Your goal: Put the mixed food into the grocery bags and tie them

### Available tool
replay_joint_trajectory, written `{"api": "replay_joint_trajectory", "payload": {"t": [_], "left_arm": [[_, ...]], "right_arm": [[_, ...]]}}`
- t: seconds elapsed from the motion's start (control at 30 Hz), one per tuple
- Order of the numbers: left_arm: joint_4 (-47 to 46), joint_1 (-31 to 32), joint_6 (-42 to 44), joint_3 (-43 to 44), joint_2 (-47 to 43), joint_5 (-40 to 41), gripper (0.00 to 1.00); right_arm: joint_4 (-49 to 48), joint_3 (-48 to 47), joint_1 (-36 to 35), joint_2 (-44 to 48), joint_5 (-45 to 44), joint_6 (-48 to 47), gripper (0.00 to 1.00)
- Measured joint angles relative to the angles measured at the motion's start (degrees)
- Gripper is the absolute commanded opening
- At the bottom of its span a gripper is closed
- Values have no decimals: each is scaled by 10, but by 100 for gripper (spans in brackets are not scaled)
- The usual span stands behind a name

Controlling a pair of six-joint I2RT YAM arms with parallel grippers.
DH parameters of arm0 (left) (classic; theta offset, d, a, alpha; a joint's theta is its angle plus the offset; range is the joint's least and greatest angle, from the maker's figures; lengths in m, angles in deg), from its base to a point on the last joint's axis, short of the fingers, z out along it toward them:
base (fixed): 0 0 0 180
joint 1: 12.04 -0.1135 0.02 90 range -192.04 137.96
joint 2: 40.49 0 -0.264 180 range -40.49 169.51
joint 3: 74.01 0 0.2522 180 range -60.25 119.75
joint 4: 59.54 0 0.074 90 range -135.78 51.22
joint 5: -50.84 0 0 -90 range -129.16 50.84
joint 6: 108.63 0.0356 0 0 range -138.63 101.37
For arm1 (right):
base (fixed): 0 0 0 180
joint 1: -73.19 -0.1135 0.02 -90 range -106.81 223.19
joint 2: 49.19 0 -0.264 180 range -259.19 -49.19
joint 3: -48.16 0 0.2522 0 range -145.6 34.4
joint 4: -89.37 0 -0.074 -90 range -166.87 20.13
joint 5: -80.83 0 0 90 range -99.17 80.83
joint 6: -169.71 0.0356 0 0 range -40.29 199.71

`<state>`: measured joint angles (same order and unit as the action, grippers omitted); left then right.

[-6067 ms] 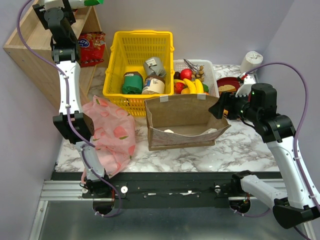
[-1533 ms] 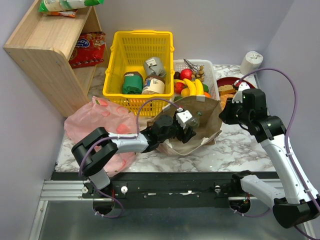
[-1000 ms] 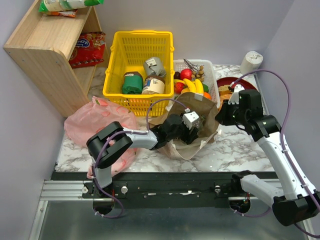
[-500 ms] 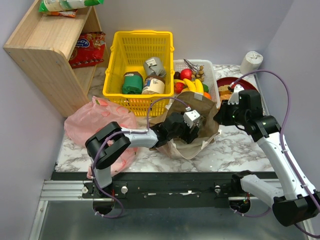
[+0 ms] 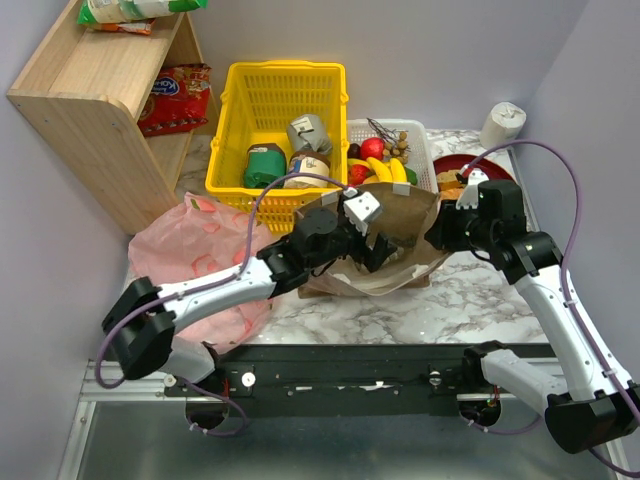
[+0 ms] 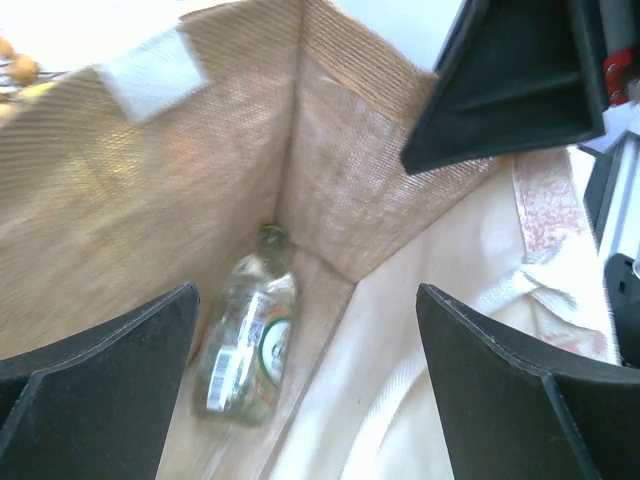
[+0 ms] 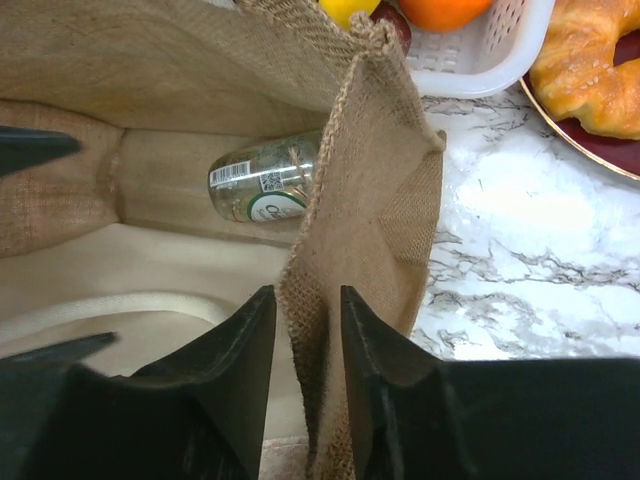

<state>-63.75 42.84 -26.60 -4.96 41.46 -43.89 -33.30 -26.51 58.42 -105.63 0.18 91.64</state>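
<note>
Desk [image 5: 480, 290], marble, fills the middle of the top view and carries most items below.

Shelf [image 5: 90, 95], wooden, upper left. Green crisp packet [image 5: 135, 9] lies on its top board, not yet collected.

Left arm [image 5: 220, 290]: changed. Half a second ago it sat folded, elbow close to the bag. It now stretches in a long diagonal from lower left to centre, and the wrist has risen from deep in the bag to about its mouth.

Brown bag [image 5: 400, 215], woven walls, centre of frame: changed. Its mouth stands wider and its far wall more upright than a moment ago.

Pink bag [image 5: 205, 255], left of centre: unchanged. It lies slumped on the desk, untied.

White tray [image 5: 428, 150], upper right of centre, sits just behind the brown bag.

Left pincer [image 6: 305, 290]: spread wide, holding nothing, looking down into the brown bag.

Right pincer [image 7: 308, 300]: pressed together on the bag's right-hand wall edge, pinching the fabric.

Bananas [image 5: 385, 172] lie in the white tray.

Bottle [image 6: 245, 345] lies on its side in the bag's far corner, the only content that shows.

Orange fruit [image 7: 450, 10] is in the white tray, at the top of the right wrist view.

Assessment: the left pincer has just let go of the bottle in the bag. None of the other food is bagged, so tying is a long way off.
</note>
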Motion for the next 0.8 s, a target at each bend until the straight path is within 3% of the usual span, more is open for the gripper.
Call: {"api": "replay_joint_trajectory", "payload": {"t": [0.13,0.27,0.47,0.63,0.8], "left_arm": [[84,0,-7,7,-76,49,99],[190,0,-27,33,-153,130,99],[305,-19,-38,91,-201,248,99],[336,-128,-31,169,-179,283,99],[269,-236,-63,230,-136,288,99]], "right_arm": [[1,-6,0,0,3,0,52],[1,-16,0,0,4,0,67],[1,-44,0,0,4,-2,73],[-7,-54,0,14,6,-2,74],[-17,-54,0,40,6,-4,74]]}}
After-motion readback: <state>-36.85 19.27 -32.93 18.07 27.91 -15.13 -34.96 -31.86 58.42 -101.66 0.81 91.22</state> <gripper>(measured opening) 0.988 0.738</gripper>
